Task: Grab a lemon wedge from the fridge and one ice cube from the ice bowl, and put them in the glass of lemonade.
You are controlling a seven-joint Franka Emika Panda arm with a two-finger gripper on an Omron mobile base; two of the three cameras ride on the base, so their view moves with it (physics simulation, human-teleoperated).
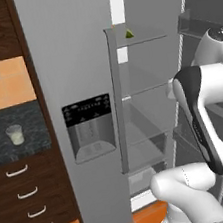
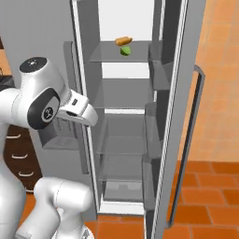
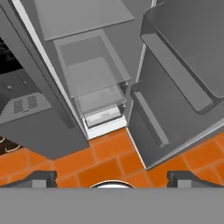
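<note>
Gripper (image 3: 112, 178) jaws spread wide, empty, aimed down at the fridge (image 1: 76, 63) base and floor. Right door open — lemon wedge (image 1: 129, 33) on the top shelf, ungrabbed. Glass of lemonade (image 1: 15, 134) waits on the counter (image 1: 29, 121); every transfer remains.

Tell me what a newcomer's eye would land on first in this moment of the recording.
The fridge stands with its right door swung wide, baring grey shelves. On the top shelf lies the small green lemon wedge, with an orange item just behind it. The glass of lemonade waits on the dark counter to the left, and the end effector hangs open, looking down at the orange floor tiles before the fridge.
</note>
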